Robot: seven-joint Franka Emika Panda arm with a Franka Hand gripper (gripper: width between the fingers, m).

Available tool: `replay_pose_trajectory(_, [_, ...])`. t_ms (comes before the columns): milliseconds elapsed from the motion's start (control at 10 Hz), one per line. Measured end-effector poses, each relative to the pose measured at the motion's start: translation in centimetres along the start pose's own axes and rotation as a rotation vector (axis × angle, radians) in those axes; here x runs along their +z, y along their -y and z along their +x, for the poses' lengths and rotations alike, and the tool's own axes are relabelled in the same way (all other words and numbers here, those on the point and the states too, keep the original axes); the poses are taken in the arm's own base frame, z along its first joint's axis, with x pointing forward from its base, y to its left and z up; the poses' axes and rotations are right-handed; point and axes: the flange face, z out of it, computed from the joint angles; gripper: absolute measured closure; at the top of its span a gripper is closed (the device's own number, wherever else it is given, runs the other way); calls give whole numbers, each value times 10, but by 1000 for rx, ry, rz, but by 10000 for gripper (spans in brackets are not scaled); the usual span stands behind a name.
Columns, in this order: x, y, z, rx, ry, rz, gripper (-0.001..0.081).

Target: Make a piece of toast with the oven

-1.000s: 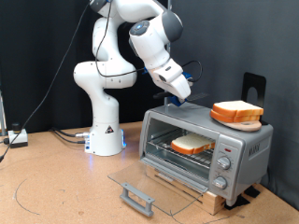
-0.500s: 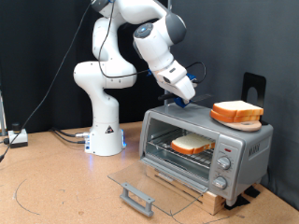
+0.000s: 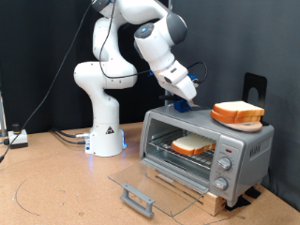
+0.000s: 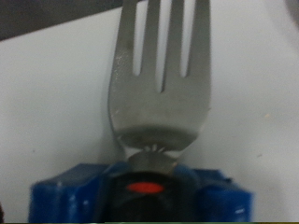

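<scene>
The piece of toast (image 3: 192, 145) lies flat on the wire rack inside the oven (image 3: 246, 142), a silver-grey box at the exterior view's right. Its glass door (image 3: 141, 178) hangs open and flat, with the grey bar handle (image 3: 138, 199) at the front. My gripper (image 3: 184, 100) hovers just above the oven's top at its back left corner. In the wrist view a metal fork (image 4: 161, 75) sticks out from a blue block (image 4: 65, 196) at the gripper (image 4: 149, 187), tines pointing away over a pale surface.
A thick orange-brown pile of bread (image 3: 237, 113) sits on the oven's top at the right. The arm's white base (image 3: 105, 136) stands behind and to the left of the oven. Cables (image 3: 66, 136) and a small box (image 3: 16, 139) lie at the far left of the brown table.
The gripper has shifted a little to the exterior view's right above the oven's top. The toast, door and bread pile have not moved.
</scene>
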Motion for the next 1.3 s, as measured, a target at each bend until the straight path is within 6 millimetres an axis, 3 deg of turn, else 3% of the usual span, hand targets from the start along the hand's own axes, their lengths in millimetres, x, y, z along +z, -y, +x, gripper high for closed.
replay_pose_trajectory(400, [-43, 4, 13, -36, -120, 19, -1])
replay_pose_trajectory(700, [-52, 4, 12, -45, -141, -6, -1])
replay_pose_trajectory(1000, [-80, -24, -5, -21, -188, -64, -1])
replay_pose_trajectory(1300, [-110, -49, -31, -19, -98, -59, -1])
